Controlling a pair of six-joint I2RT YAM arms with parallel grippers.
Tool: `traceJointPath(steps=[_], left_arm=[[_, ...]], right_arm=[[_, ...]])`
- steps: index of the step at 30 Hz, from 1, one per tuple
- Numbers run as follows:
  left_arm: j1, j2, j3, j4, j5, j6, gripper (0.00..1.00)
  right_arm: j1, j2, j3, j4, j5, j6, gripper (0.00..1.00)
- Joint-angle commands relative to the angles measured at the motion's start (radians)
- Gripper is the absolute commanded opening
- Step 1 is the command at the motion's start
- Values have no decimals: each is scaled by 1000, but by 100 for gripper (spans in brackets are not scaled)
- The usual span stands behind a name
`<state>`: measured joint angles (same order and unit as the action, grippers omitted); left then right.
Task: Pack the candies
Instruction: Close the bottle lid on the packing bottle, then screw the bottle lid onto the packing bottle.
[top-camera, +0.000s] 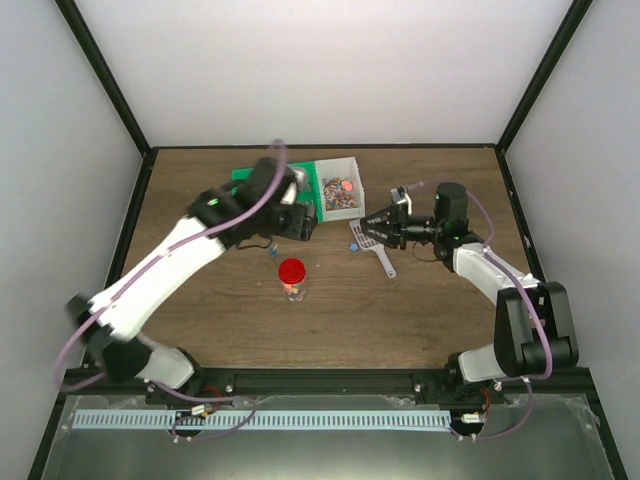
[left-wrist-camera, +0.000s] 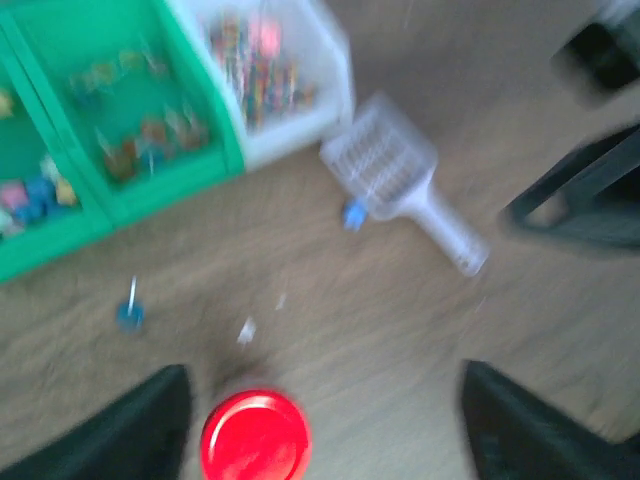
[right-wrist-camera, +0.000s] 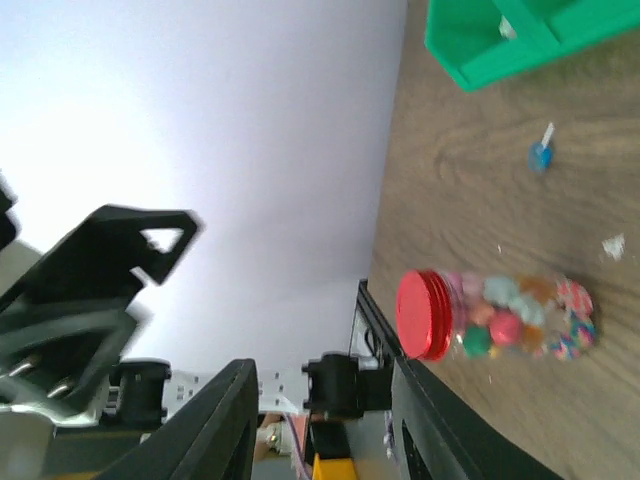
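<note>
The candies (top-camera: 341, 192) fill a white bin at the back centre, and they also show blurred in the left wrist view (left-wrist-camera: 262, 62). A clear jar of candies (right-wrist-camera: 520, 315) with a red lid (top-camera: 291, 270) stands mid-table. My left gripper (top-camera: 303, 226) is open and empty above the table; the red lid (left-wrist-camera: 255, 437) shows below, between its fingers. My right gripper (top-camera: 377, 230) is open and empty over a clear plastic scoop (top-camera: 378, 250). The right wrist view shows nothing between its fingers (right-wrist-camera: 215, 420).
A green compartment tray (left-wrist-camera: 150, 190) with more sweets stands left of the white bin (top-camera: 352, 163). Loose blue sweets (left-wrist-camera: 352, 215) and bits lie on the wood near the scoop (left-wrist-camera: 400, 175) and the tray (right-wrist-camera: 500, 30). Enclosure walls ring the table.
</note>
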<state>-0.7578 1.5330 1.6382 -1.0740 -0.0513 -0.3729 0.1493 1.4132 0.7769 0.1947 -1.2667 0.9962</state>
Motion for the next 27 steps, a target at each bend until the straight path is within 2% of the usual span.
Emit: traceJointPath(steps=[1, 2, 5, 6, 9, 12, 16, 20, 22, 27], left_arm=[[19, -265, -153, 377, -94, -21, 94], [26, -289, -173, 401, -104, -8, 99], [28, -304, -151, 336, -170, 16, 100], [29, -312, -158, 318, -181, 18, 100], [42, -360, -267, 326, -200, 33, 100], [79, -398, -341, 319, -223, 24, 100], [84, -511, -462, 427, -182, 23, 100], [84, -604, -562, 521, -146, 69, 100], [84, -636, -596, 518, -202, 75, 100], [84, -815, -776, 658, -368, 62, 100]], right_arm=[[94, -32, 14, 332, 198, 238, 38], [118, -75, 35, 277, 288, 197, 38], [205, -161, 218, -76, 565, -43, 42], [224, -160, 257, -162, 601, -91, 42], [247, -188, 231, -229, 713, -152, 43], [322, -217, 193, -195, 943, -248, 45], [413, -210, 183, -85, 1085, -339, 50], [444, -218, 107, 72, 1088, -392, 53], [451, -220, 47, 162, 1087, -412, 54], [451, -209, -86, 330, 1147, -336, 59]])
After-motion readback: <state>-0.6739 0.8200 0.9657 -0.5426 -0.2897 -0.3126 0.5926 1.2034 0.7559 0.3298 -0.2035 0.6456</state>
